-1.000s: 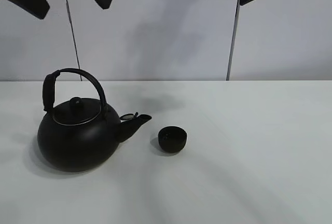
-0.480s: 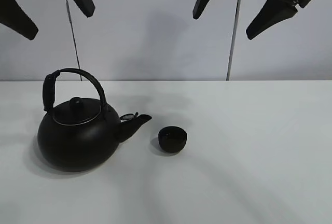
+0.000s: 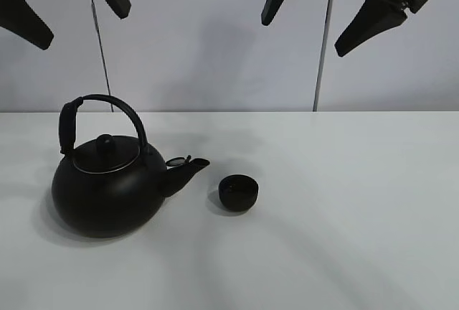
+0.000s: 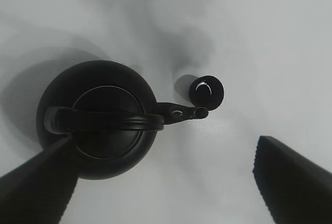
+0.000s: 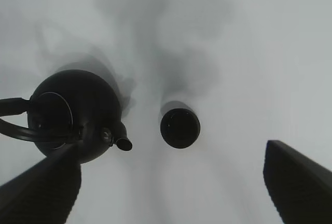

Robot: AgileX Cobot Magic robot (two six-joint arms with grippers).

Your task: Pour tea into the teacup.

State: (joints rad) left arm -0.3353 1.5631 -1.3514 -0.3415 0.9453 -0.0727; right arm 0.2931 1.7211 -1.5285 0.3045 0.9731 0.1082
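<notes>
The black teacup stands upright on the white table, just right of the spout of a big black kettle with an arched handle. Both grippers hang high above the table, touching nothing. My left gripper is open over the kettle side, and my right gripper is open above and to the right of the cup. The left wrist view looks down on the kettle and teacup between the spread fingers. The right wrist view shows the teacup, the kettle and its own wide-apart fingers.
A pale wall with two thin vertical seams rises behind the table's far edge. Apart from kettle and cup, only white tabletop shows to the right and in front.
Both grippers have come lower into the exterior view over the last second, then nearly stopped. Kettle and teacup have not moved.
</notes>
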